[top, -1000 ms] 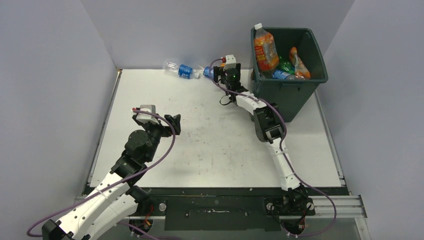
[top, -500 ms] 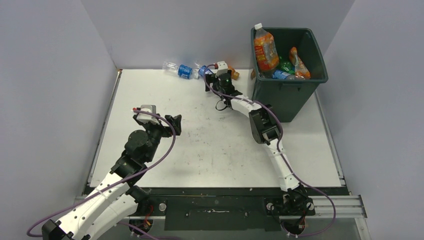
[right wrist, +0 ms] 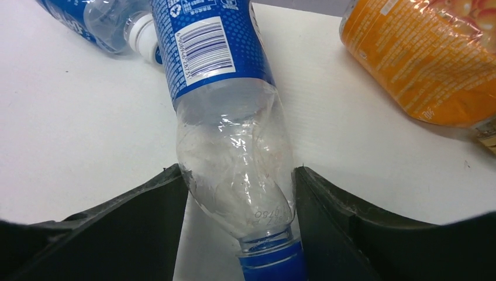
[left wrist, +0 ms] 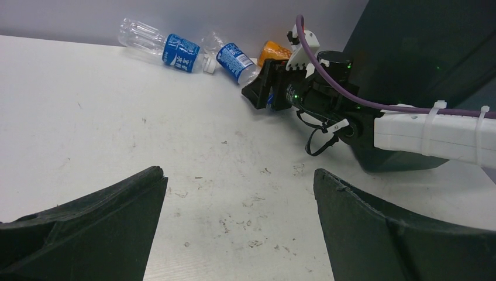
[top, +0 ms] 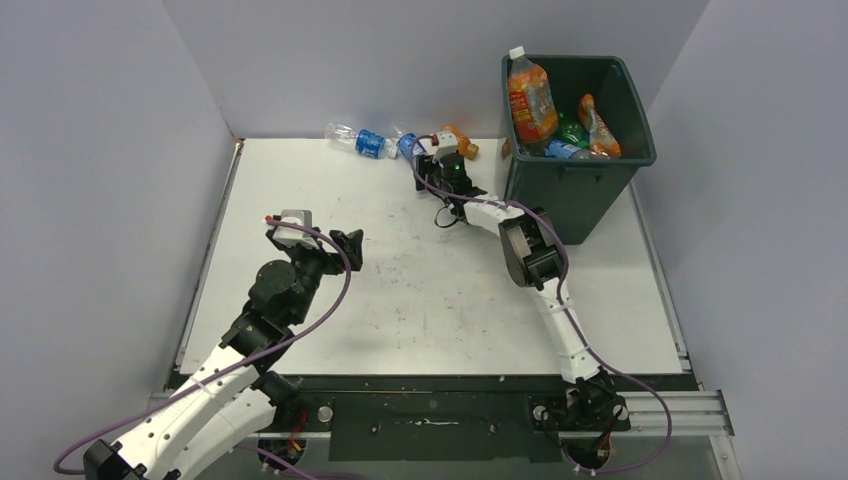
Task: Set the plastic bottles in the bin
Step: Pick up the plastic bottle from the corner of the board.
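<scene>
Several bottles (top: 530,100) sit in your bin (top: 585,195); three lie at 12 o'clock on the table (top: 400,290). Right fingers (right wrist: 117,234) clamp a blue-label bottle (right wrist: 228,146); left fingers (left wrist: 88,222) stand apart.

Right hand (top: 419,153) is out at the back edge of the counter (top: 420,300), on a blue-label bottle (top: 406,144). Clear bottle (top: 352,138) just left of it, orange bottle (top: 459,139) just right. Bin (top: 575,200) in the far right corner with bottles (top: 530,100) inside. Left hand (top: 347,243) over mid-counter, well apart.

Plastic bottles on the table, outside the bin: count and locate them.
3. A clear blue-labelled plastic bottle by the back wall; a crushed blue-labelled bottle inside the right gripper; an orange bottle near the green bin. Others may hide behind it.
</scene>
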`<act>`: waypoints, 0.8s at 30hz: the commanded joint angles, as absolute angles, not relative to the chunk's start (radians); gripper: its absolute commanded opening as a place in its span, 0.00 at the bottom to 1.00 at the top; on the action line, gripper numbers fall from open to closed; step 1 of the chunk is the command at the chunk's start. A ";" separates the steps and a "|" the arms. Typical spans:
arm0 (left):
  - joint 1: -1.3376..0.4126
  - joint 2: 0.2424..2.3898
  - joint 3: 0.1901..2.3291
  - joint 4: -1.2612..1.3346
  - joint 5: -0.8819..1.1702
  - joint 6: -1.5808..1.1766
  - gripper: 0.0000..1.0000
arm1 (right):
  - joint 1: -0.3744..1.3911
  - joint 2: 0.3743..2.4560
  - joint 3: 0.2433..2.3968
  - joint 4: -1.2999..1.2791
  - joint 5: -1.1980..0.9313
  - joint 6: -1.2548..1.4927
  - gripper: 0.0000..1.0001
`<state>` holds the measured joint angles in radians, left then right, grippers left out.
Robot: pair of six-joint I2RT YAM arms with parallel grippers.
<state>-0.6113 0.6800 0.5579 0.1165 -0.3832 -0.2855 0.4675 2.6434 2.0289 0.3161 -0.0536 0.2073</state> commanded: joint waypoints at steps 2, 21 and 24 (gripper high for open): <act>-0.606 0.664 0.585 0.166 -0.369 -0.292 0.96 | 0.479 2.526 1.950 0.357 -0.069 0.228 0.43; -0.600 0.566 0.561 0.238 -0.435 -0.165 0.96 | 0.599 1.929 1.533 0.310 -0.039 0.340 0.05; -0.601 0.551 0.548 0.274 -0.404 -0.114 0.96 | 0.623 1.777 1.397 0.277 -0.073 0.403 0.05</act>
